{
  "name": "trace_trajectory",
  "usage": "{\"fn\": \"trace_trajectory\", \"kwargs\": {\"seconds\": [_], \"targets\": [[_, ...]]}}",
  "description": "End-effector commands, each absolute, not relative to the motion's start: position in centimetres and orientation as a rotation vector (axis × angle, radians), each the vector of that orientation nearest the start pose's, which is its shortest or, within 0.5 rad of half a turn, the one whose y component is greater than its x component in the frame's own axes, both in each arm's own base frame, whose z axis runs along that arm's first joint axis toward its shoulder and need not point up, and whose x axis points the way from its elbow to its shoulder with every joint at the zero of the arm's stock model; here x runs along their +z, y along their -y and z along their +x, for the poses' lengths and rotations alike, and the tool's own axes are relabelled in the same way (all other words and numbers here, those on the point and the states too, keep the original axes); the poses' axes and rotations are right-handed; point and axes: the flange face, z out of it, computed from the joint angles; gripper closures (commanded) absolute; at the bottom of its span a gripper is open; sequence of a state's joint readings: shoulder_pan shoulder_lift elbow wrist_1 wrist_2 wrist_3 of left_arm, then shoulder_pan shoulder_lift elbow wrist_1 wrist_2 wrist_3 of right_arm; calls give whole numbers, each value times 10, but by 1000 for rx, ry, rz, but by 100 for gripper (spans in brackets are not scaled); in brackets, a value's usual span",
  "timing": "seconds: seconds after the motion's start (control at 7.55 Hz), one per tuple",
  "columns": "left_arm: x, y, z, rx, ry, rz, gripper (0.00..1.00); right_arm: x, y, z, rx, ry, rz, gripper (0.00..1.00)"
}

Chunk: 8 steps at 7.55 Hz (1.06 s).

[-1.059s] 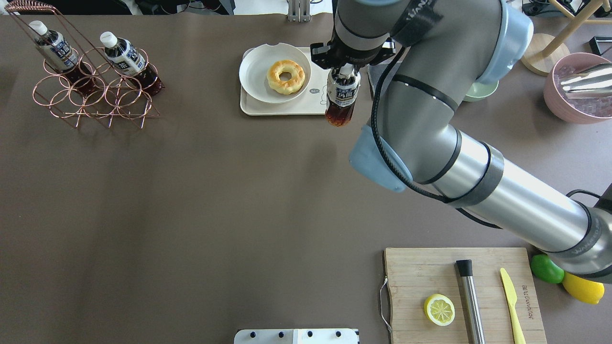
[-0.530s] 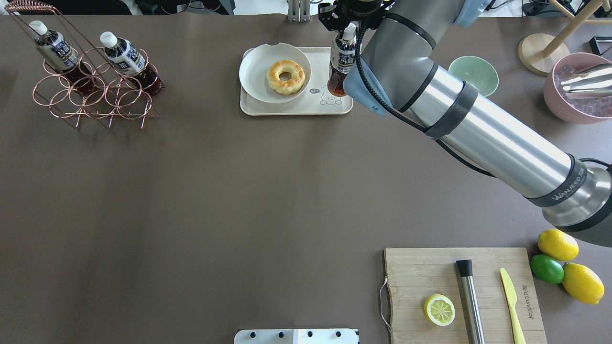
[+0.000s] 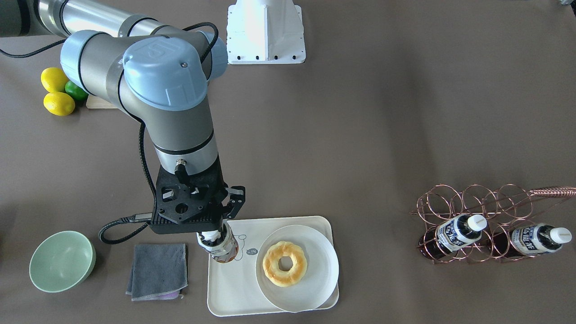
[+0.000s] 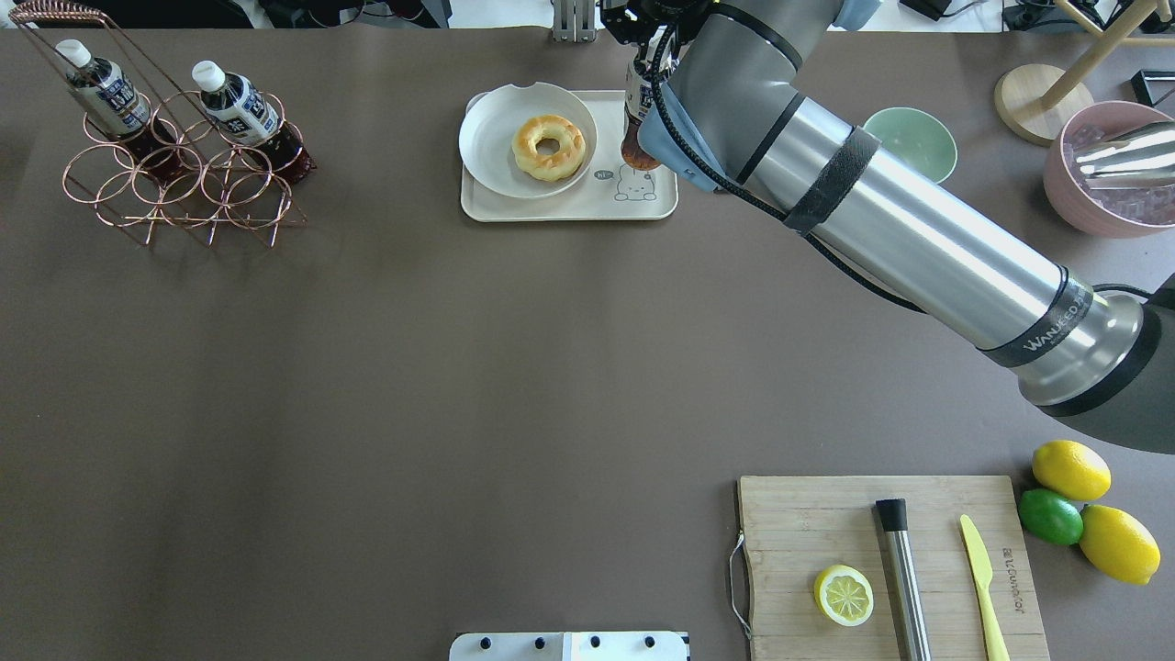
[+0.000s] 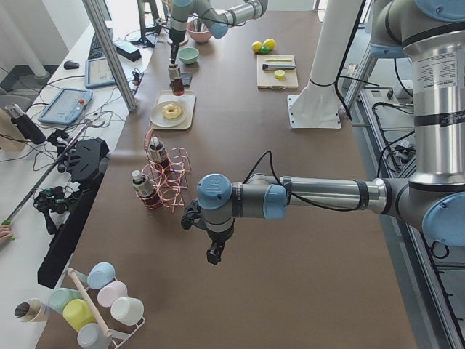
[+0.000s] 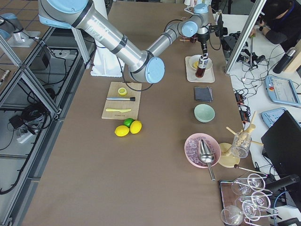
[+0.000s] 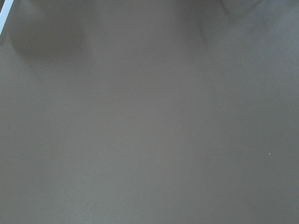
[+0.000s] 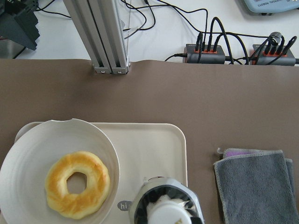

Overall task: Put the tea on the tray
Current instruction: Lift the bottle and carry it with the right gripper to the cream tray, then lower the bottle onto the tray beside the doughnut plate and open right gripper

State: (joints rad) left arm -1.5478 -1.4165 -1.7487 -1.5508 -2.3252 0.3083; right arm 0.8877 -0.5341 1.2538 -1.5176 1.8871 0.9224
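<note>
My right gripper (image 3: 215, 235) is shut on the neck of a tea bottle (image 3: 219, 246) with dark red-brown liquid and a navy-and-white label, held upright. The bottle hangs low over the bear corner of the cream-white tray (image 3: 234, 288). I cannot tell whether it touches the tray. From overhead the bottle (image 4: 633, 138) is half hidden by the arm above the tray (image 4: 569, 207). In the right wrist view its white cap (image 8: 166, 213) sits over the tray (image 8: 149, 149). Two alike bottles (image 4: 106, 92) (image 4: 240, 108) lie in the copper rack. My left gripper (image 5: 211, 254) shows only in the left side view, empty, and I cannot tell whether it is open or shut.
A round white plate (image 4: 477, 138) with a doughnut (image 4: 549, 147) fills the tray's other half. A grey cloth (image 3: 157, 270) and a green bowl (image 3: 60, 261) lie beside the tray. The copper rack (image 4: 174, 188) is far left. A cutting board (image 4: 826, 523) is near right.
My right arm has carried the bottle away from the robot, from over the tray's near right edge to above the bear corner. The other bottles have not moved.
</note>
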Motion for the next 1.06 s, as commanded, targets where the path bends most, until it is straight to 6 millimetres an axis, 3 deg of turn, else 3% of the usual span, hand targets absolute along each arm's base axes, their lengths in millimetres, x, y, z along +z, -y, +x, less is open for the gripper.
{"fn": "trace_trajectory", "kwargs": {"seconds": [0.0,0.93], "targets": [[644,429,-55,318,-749,115,1,125,689,-430,105,756,312,100],[641,431,-55,321,-748,122,1,132,682,-442,91,762,314,100]]}}
